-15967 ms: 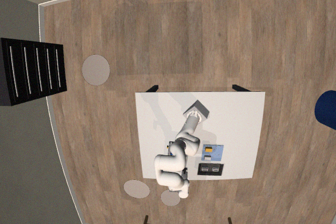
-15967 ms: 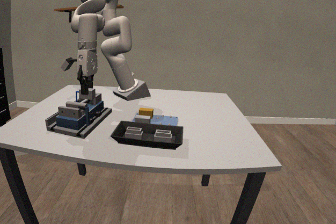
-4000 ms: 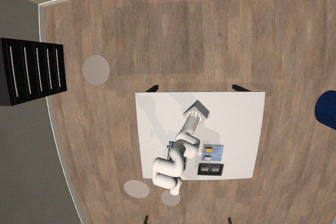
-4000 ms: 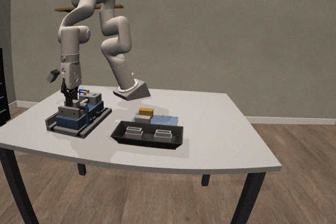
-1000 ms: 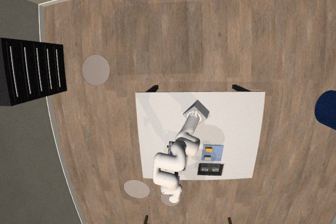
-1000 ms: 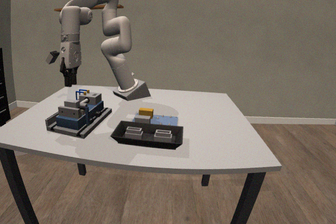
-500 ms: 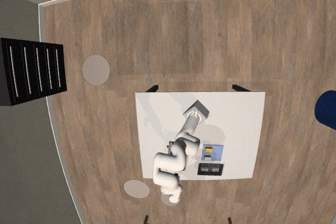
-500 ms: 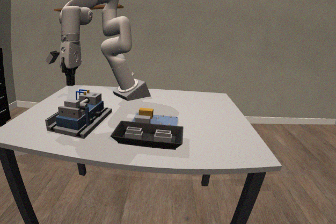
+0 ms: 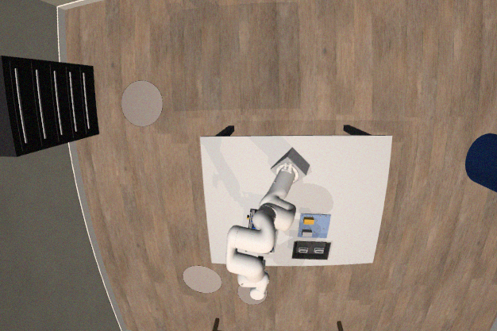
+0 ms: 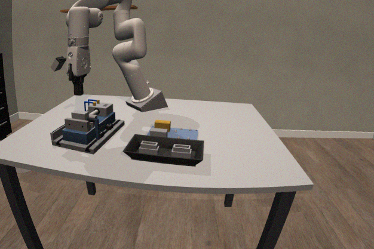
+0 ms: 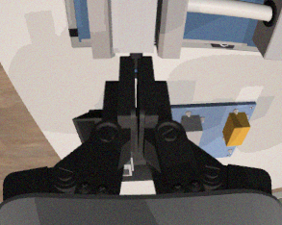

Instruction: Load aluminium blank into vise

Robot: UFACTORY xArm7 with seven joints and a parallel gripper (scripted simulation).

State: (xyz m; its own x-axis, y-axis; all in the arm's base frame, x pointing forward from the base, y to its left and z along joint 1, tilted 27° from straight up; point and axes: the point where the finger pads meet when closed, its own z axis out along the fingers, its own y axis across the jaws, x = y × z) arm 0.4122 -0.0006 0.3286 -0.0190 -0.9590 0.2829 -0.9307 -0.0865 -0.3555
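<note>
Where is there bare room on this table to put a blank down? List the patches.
Widest free patch: the table right of the outfeed tray and infeed plate, out to its edge. A narrower strip runs before the tray. Crowded: the gap between vise and tray, and the plate's left half, with two blanks.

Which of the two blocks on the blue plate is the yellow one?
The brass blank, at the plate's far end toward the arm's base. The other, the grey aluminium blank, sits just in front of it, next to the black outfeed tray.
</note>
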